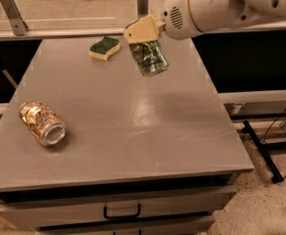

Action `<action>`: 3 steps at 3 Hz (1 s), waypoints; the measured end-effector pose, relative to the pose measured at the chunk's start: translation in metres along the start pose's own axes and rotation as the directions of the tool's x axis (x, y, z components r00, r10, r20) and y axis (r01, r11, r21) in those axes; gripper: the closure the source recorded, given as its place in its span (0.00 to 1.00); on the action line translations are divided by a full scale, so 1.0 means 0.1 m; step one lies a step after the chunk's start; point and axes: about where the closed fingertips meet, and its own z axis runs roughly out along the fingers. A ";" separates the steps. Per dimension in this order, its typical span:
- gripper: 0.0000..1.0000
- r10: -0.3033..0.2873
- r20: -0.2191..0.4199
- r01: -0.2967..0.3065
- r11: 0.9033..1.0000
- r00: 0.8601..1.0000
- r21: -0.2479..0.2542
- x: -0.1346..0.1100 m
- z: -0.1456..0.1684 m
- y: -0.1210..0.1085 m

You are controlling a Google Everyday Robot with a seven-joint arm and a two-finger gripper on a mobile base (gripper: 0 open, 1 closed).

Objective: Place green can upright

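Grey table below — green can tilted, clamped in pincer.

The claw hangs over the rear of the worktop, right of centre, reaching in from the right and clamped on the can, which tilts below it. Just left of the claw, a sponge lies on the worktop near the back edge. A second can lies on its side at the front left, well apart from both.
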 end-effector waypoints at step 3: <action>1.00 -0.130 0.368 0.134 0.991 0.921 0.014 -0.17 0.54 -0.41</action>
